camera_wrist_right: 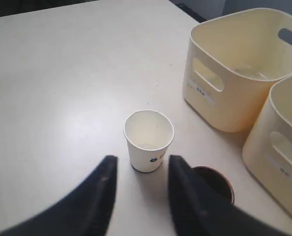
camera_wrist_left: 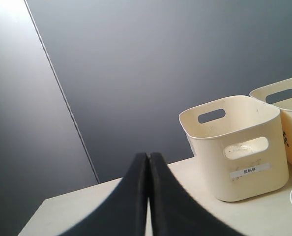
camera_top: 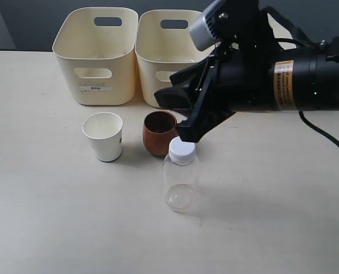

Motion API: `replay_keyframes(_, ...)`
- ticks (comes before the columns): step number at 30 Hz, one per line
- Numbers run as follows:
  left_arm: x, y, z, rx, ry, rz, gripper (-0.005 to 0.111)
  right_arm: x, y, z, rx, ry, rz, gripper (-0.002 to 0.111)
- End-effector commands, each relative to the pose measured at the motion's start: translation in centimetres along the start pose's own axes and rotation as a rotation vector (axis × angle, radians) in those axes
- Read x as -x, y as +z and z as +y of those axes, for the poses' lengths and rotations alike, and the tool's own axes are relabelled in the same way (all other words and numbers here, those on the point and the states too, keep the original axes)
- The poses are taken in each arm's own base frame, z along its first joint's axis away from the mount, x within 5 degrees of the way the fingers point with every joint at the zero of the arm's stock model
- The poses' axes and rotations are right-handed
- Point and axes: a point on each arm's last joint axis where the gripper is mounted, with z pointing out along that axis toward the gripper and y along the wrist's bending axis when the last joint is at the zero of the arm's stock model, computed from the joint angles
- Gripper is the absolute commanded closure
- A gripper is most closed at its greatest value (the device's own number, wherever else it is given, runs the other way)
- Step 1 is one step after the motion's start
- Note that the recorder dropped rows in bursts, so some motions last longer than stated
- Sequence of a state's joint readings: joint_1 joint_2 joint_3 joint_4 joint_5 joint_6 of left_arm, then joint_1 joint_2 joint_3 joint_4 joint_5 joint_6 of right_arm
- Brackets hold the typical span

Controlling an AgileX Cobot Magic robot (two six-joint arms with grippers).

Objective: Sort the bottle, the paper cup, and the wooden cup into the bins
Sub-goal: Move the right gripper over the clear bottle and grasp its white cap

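Note:
The paper cup (camera_top: 104, 136), the wooden cup (camera_top: 159, 132) and the clear bottle (camera_top: 180, 177) with its white cap stand in a loose row in front of the bins. My right gripper (camera_top: 180, 114) hangs open just above and behind the wooden cup and the bottle cap, holding nothing. In the right wrist view the open gripper (camera_wrist_right: 142, 164) points toward the paper cup (camera_wrist_right: 148, 140), and the wooden cup (camera_wrist_right: 216, 181) shows partly behind one finger (camera_wrist_right: 185, 187). The bottle is out of that view. My left gripper (camera_wrist_left: 148, 158) is shut and empty, off to the left of the bins.
Two cream bins (camera_top: 95, 54) (camera_top: 168, 57) stand side by side at the back; my right arm covers whatever lies to their right. The left wrist view shows the nearer bin (camera_wrist_left: 234, 147), a second bin (camera_wrist_left: 283, 101) and a dark wall behind the table.

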State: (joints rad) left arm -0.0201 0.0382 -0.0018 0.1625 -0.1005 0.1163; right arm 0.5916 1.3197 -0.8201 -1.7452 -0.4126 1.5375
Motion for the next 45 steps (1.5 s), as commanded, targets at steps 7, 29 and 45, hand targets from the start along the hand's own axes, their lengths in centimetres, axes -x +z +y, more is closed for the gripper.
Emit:
replay_keyframes(7, 0.0, 0.0, 0.0, -0.001, -0.002, -0.007, 0.107, -0.1, 0.2, 0.4, 0.064, 0.209, 0.012, 0.033)
replay_keyframes(29, 0.0, 0.0, 0.0, -0.001, -0.002, -0.007, 0.107, -6.1, 2.3, 0.0, -0.011, 0.267, 0.204, 0.033)
replay_keyframes(45, 0.0, 0.0, 0.0, -0.001, -0.002, -0.007, 0.107, -6.5, 2.6, 0.2, 0.024, 0.271, 0.221, 0.033)
